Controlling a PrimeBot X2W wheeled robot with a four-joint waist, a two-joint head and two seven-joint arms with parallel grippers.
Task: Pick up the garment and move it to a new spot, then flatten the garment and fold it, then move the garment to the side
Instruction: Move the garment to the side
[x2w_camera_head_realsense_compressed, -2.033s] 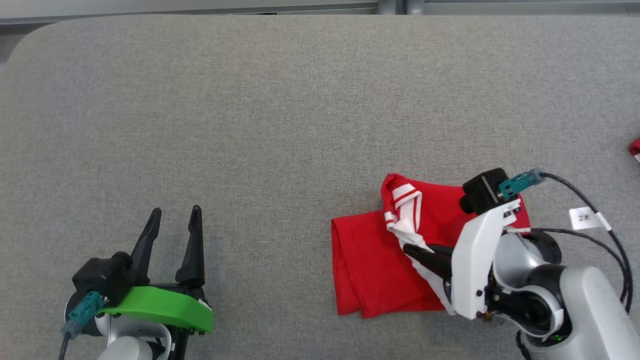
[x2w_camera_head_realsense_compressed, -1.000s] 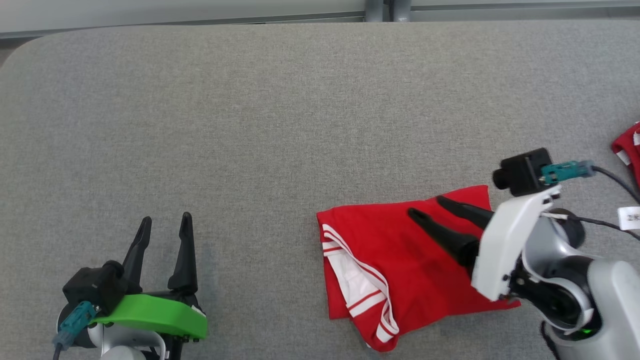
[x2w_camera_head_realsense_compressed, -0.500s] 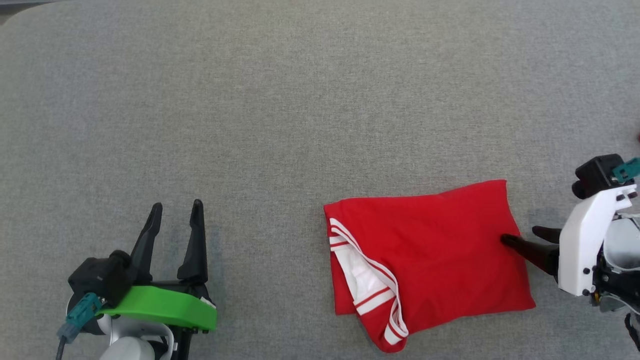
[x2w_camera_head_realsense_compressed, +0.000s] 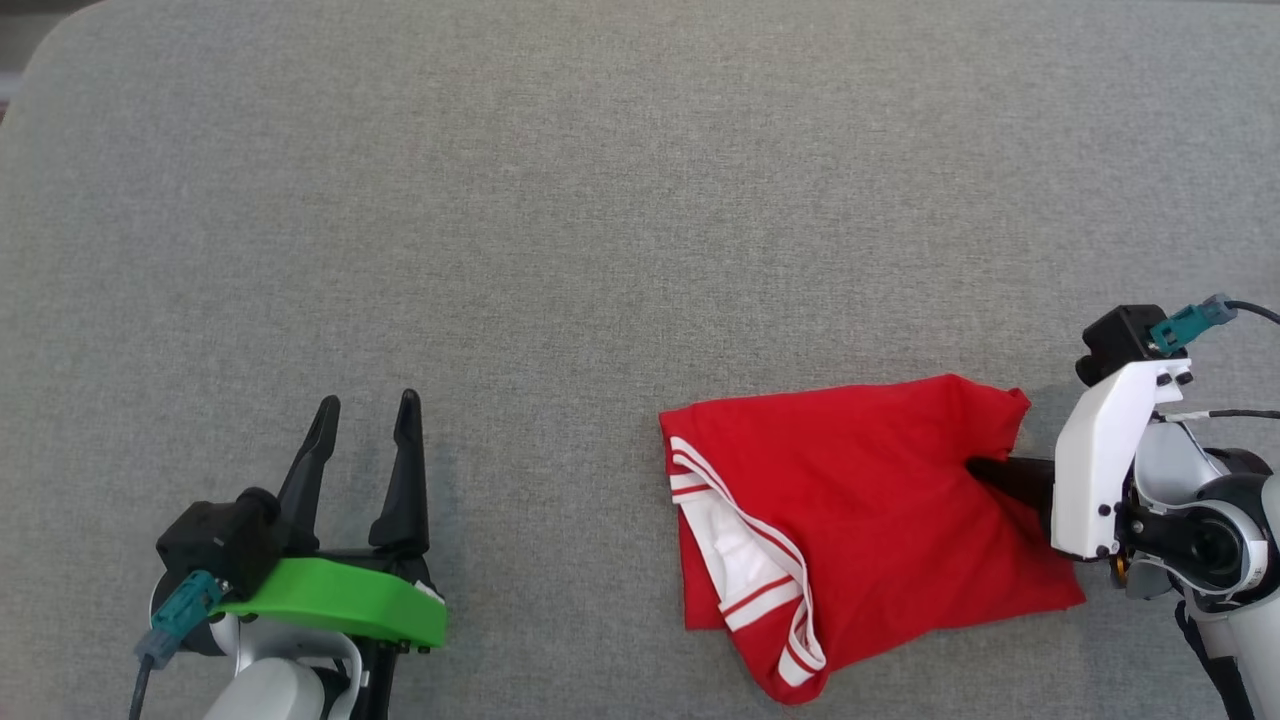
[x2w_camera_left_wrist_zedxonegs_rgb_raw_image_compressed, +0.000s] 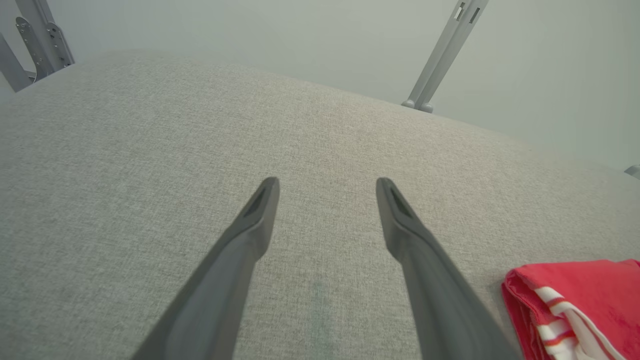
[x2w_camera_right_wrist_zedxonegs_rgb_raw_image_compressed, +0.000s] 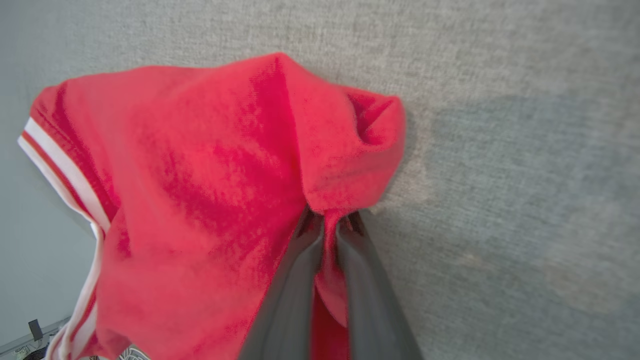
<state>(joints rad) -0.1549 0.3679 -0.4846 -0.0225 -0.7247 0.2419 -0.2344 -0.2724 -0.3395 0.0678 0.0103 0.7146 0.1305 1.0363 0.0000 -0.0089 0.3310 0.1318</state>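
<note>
**Right end effector (x2w_camera_head_realsense_compressed: 985, 470) pinches red garment (x2w_camera_head_realsense_compressed: 860, 510)**

The white-striped garment lies near right on the grey fabric desk (x2w_camera_head_realsense_compressed: 600, 250), its right edge bunched in the closed grip. The left end effector (x2w_camera_head_realsense_compressed: 368, 400) hovers spread, empty. Left wrist view adds grey struts (x2w_camera_left_wrist_zedxonegs_rgb_raw_image_compressed: 440, 55) and a pale wall (x2w_camera_left_wrist_zedxonegs_rgb_raw_image_compressed: 300, 30)
</note>
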